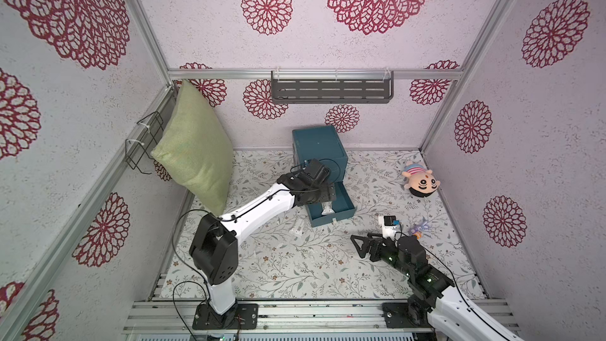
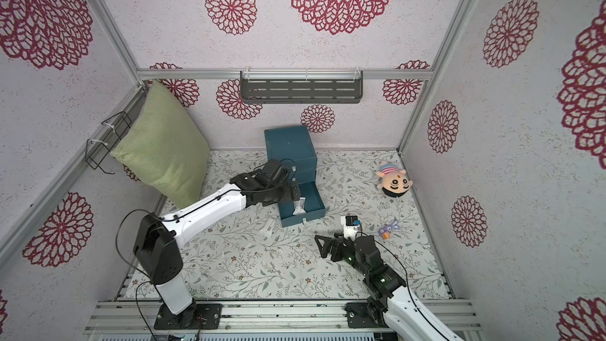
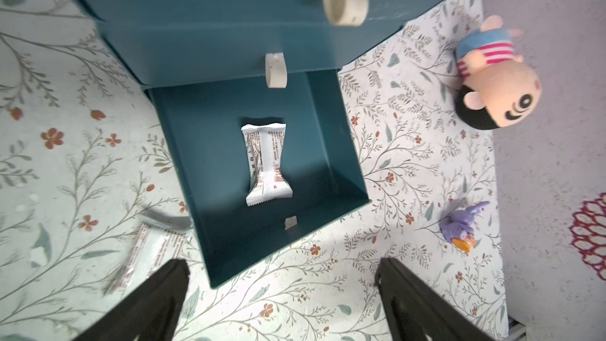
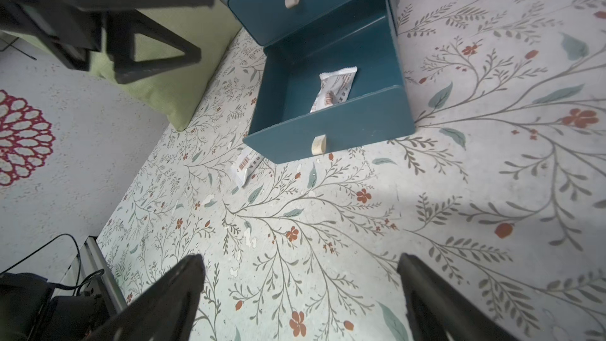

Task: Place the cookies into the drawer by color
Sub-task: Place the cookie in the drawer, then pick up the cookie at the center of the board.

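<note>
Left arm: reaches from its base across the bench [image 1: 295, 267] toward the drawer chest [image 1: 319, 145], wrist bent downward.
Left end effector [image 3: 282, 262]: hangs over the front part of the open bottom drawer [image 3: 328, 132], pointing down; fingers spread wide, nothing between them.
Right arm: low over the near right part of the bench, well apart from the chest.
Right end effector [image 4: 300, 257]: aimed across the bench toward the chest; fingers spread wide, holding nothing.
Packet in drawer [image 3: 267, 164]: whitish wrapper with brown print and crimped ends, pinched at the middle, lying flat on the floor of the bottom drawer, clear of its walls.
Packet on bench [image 1: 299, 227]: same whitish wrapper with brown print, lying just beside the open drawer's front corner, on the left arm's side.
Chest: dark teal, standing against the back wall; the upper two drawers are shut.
Cookie count: two, both whitish; one in the drawer, one on the bench.
Drawer count: three, one open.
Pull tabs: three, white, one per drawer front.
Other items: one green pillow [image 1: 193, 145], one plush doll [image 1: 419, 180], one small purple toy [image 1: 421, 227].
</note>
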Motion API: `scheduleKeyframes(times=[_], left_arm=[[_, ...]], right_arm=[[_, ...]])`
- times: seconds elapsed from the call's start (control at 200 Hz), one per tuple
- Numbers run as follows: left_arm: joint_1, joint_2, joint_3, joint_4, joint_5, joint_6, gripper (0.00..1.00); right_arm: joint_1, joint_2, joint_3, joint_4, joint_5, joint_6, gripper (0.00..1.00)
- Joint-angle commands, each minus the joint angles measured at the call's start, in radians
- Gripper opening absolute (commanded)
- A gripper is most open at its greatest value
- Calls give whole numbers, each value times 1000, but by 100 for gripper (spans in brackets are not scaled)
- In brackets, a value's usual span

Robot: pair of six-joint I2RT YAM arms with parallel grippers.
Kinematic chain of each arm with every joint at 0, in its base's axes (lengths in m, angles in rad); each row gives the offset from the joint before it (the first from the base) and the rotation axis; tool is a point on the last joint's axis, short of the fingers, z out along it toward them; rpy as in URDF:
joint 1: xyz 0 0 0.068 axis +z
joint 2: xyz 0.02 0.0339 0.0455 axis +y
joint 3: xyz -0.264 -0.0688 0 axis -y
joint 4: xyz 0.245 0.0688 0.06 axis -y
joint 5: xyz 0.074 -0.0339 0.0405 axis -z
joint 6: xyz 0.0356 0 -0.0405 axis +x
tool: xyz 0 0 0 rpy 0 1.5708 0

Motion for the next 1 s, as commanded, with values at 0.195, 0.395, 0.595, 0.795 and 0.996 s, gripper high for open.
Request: scheduleKeyframes(times=[0.195,0.395,0.595,0.795,0.996], left_arm=[[75,-230,-222,107,-32,38,97],[187,-365,-355,170,9,104,97],[305,-475,-481,242,17,143,97],[393,-536,-633,380,26,123,97],[455,-628,-777,501,-6,105,97]], right_arm=[[124,164,93,95,4,-27,95],[242,321,201,100,82,-53,95],[336,487,308,116,140,-49,95],[443,682,454,83,227,-34,95],[525,862,619,-14,298,-35,95]])
